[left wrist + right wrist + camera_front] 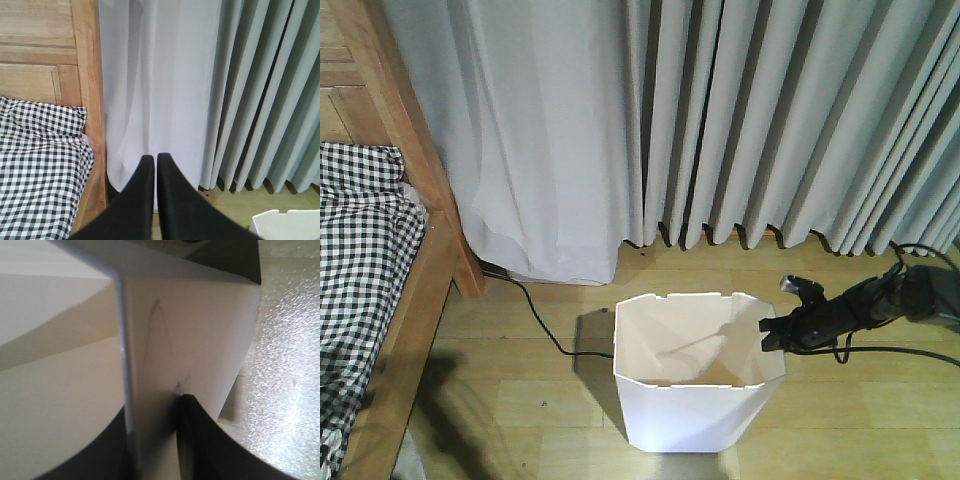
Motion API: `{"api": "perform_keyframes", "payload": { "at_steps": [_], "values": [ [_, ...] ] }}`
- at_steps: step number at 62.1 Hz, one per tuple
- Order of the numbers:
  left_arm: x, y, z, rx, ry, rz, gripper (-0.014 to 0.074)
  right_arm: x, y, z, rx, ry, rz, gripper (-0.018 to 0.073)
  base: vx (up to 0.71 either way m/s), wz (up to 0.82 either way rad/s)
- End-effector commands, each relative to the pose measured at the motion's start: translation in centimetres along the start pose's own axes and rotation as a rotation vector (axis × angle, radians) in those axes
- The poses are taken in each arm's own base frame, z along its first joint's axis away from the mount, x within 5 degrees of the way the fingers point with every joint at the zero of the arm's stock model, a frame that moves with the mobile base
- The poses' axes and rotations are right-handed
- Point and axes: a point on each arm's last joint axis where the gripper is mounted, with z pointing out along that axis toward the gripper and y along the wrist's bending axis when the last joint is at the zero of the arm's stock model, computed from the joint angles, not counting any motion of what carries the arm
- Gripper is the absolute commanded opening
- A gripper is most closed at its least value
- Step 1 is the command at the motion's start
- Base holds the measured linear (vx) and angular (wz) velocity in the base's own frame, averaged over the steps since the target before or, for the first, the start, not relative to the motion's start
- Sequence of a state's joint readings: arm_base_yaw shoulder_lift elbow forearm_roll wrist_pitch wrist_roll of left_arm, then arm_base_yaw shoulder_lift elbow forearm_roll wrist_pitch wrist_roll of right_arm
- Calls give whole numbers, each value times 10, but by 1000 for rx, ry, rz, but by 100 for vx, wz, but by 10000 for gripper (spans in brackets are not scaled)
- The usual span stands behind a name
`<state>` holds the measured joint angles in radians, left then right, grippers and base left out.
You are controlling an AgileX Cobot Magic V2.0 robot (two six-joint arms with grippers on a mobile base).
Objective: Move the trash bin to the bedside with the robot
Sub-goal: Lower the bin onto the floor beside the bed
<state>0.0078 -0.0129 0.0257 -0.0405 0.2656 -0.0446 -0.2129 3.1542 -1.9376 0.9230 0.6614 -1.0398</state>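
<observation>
Now right claw [769,335] clamps trash bin [690,410] rim, left claw [151,159] closed

Bed [380,300] cut by left and bottom edges of front view. Floor cable [530,308] vanishes behind bin [690,400]. Right arm [890,295] cut by right edge.
Right wrist view: bin wall very close, blurred, most of bin out of frame. Right gripper [152,440] fingers just dark blurs at bottom edge, wall pinched between.
Left wrist view: only corner of bin rim shows at bottom right. Left gripper [152,165] finger bases cut by bottom edge.
</observation>
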Motion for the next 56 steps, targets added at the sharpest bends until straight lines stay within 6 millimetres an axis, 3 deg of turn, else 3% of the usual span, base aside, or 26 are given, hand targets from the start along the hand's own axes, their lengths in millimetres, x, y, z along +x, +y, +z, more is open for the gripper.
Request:
{"api": "perform_keyframes", "payload": {
  "at_steps": [1, 24, 56],
  "values": [
    [-1, 0, 1, 4, -62, -10, -6, -31, 19, -26, -133, -53, 4, 20, 0, 0],
    [-1, 0, 1, 4, -62, -10, -6, -22, 8, 2, -135, -50, 0, 33, 0, 0],
    [-1, 0, 1, 4, -62, -10, -6, -22, 15, 8, -113, -27, -34, 111, 0, 0]
  ]
}}
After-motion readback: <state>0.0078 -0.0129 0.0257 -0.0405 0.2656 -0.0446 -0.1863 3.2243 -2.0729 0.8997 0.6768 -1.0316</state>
